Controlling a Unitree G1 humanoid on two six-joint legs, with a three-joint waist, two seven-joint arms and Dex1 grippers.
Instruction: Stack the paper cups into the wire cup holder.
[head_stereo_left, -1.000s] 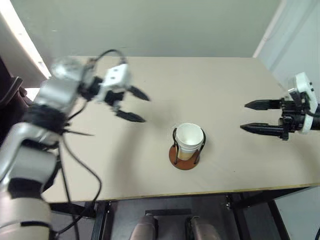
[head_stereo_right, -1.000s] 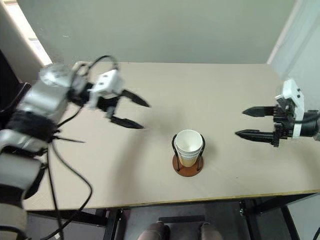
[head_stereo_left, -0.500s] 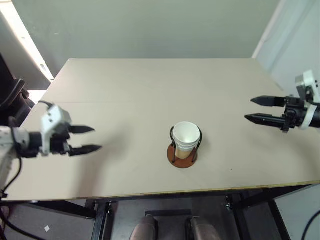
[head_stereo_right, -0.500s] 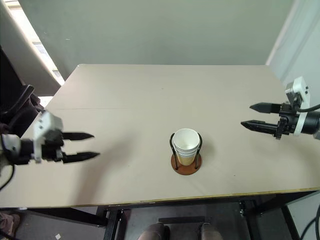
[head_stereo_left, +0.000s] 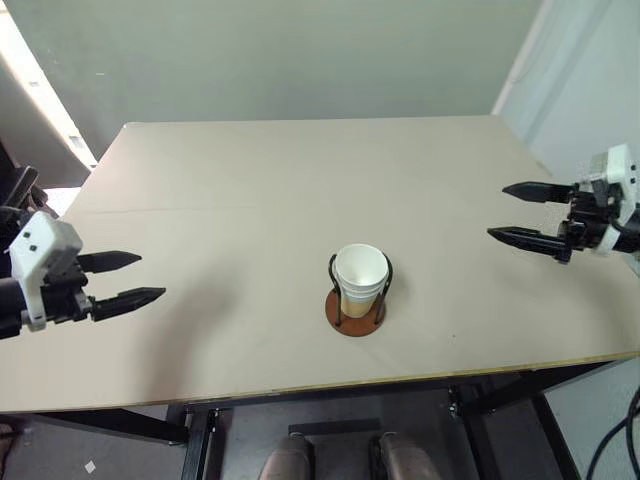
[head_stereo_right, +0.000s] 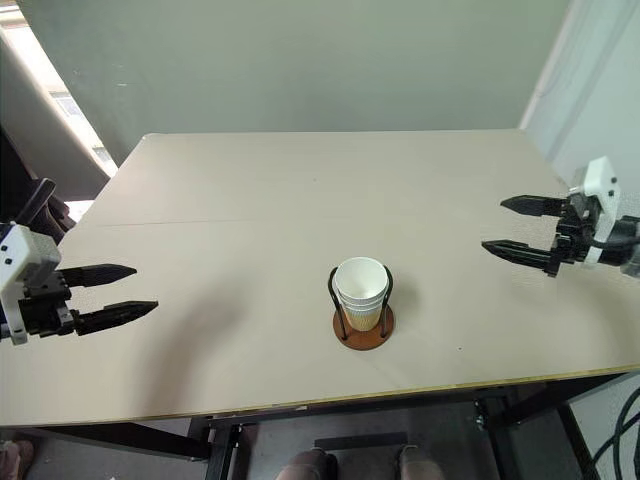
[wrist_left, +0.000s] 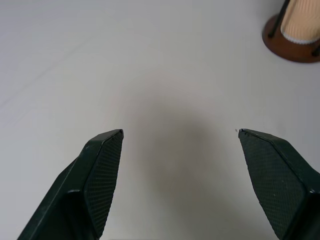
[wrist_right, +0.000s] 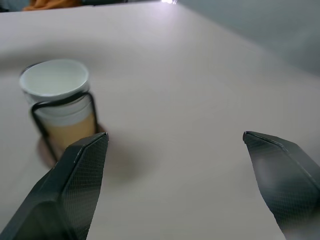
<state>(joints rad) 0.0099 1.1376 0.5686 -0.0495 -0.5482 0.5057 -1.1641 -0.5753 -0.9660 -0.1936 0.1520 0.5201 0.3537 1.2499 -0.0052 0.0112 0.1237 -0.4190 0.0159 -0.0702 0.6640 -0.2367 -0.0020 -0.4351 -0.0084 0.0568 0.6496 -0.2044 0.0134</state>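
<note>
Desk (head_stereo_left: 250, 170) of pale beige board is seen carrying the wire cup holder (head_stereo_left: 357, 310), reddish-brown disc base with black loops, near its front edge. Nested tan-walled paper cups (head_stereo_left: 359, 279) are seated inside; they are judged light, crushable, best taken gently below the rim. Left gripper (head_stereo_left: 125, 279) and right gripper (head_stereo_left: 522, 212) are held spread, empty, well apart from it.

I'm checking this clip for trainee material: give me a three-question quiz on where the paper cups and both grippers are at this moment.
1. True or false: the tan-walled, white-rimmed paper cups sit nested inside the black wire cup holder with the round reddish-brown base.
2. Which gripper holds a cup? A) left gripper B) right gripper C) neither
3. Fill in: both grippers hover over the beige wooden table with fingers ____.

Key: 1 true; 2 C; 3 open.
</note>
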